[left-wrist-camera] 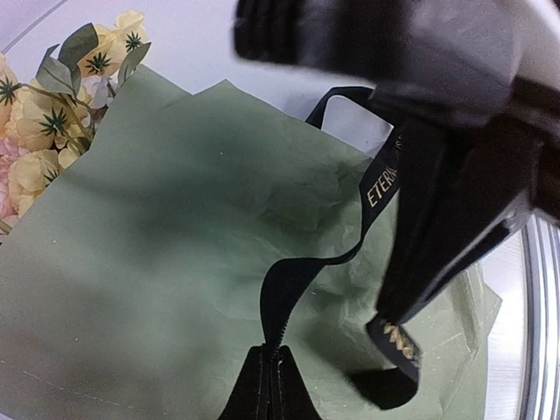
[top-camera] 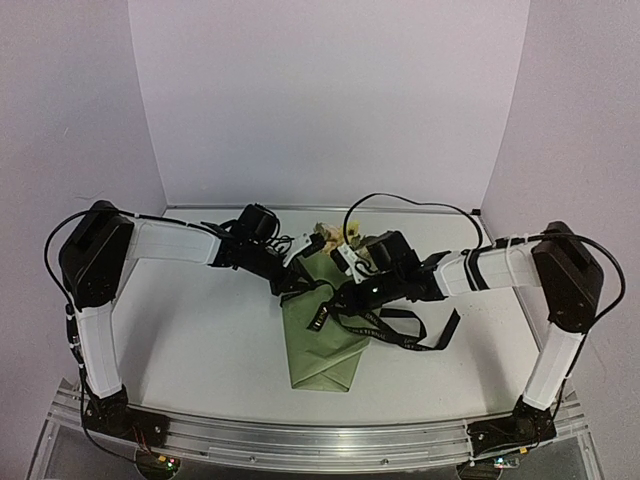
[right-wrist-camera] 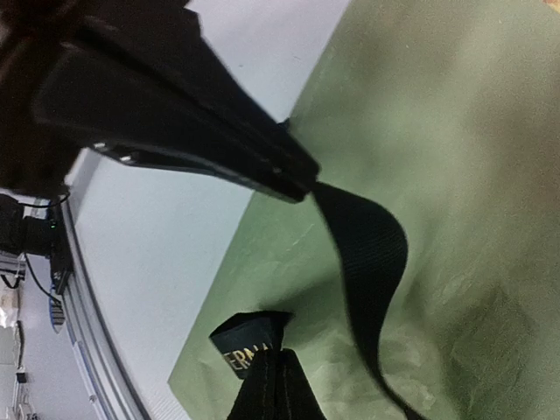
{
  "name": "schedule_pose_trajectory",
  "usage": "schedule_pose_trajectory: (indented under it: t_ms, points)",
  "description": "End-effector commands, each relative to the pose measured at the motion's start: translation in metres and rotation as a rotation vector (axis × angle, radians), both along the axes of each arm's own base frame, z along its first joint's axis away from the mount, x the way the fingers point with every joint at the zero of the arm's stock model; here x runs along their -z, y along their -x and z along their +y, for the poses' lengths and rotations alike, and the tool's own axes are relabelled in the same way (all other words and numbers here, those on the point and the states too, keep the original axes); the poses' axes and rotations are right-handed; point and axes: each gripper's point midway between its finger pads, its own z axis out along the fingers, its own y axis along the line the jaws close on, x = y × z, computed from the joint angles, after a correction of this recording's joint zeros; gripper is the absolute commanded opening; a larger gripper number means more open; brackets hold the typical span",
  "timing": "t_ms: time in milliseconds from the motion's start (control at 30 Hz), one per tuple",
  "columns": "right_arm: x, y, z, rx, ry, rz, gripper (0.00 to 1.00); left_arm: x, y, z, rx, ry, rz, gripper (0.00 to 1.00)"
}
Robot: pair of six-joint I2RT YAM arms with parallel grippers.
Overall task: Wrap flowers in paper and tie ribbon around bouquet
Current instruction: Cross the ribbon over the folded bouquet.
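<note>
The bouquet lies mid-table: yellow and cream flowers [top-camera: 325, 238] [left-wrist-camera: 52, 114] stick out of the far end of the folded olive-green paper [top-camera: 320, 350] [left-wrist-camera: 157, 245] [right-wrist-camera: 437, 131]. A black ribbon [top-camera: 400, 330] [left-wrist-camera: 297, 271] [right-wrist-camera: 367, 254] with pale lettering runs across the paper and trails off to the right. Just above the paper, my left gripper [top-camera: 300, 285] [left-wrist-camera: 273, 352] is shut on a stretch of ribbon. Close to its right, my right gripper [top-camera: 345, 295] [right-wrist-camera: 273, 352] is shut on a folded bit of the same ribbon. The flower stems are hidden inside the paper.
The white table [top-camera: 200, 330] [right-wrist-camera: 175, 219] surrounds the bouquet. An aluminium rail [top-camera: 300, 440] runs along the near edge by the arm bases. White walls close the back and both sides. A black cable [top-camera: 400, 200] arcs over the right arm.
</note>
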Motion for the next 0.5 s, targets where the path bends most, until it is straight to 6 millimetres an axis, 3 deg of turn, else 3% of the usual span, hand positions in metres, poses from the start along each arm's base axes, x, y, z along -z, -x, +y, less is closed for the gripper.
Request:
schedule_pose_trajectory:
  t_ms: [0,133,467]
  points:
    - [-0.002,-0.039,0.009,0.105,0.04,-0.11,0.0,-0.052,0.002,-0.005,0.026,0.087,-0.044,0.0]
    - [0.007,-0.065,0.0,0.212,0.112,-0.176,0.0,-0.053,0.009,-0.003,0.041,0.095,-0.02,0.0]
    - [-0.011,-0.113,-0.009,0.43,0.108,-0.36,0.0,-0.033,0.026,0.001,0.065,0.075,0.092,0.01]
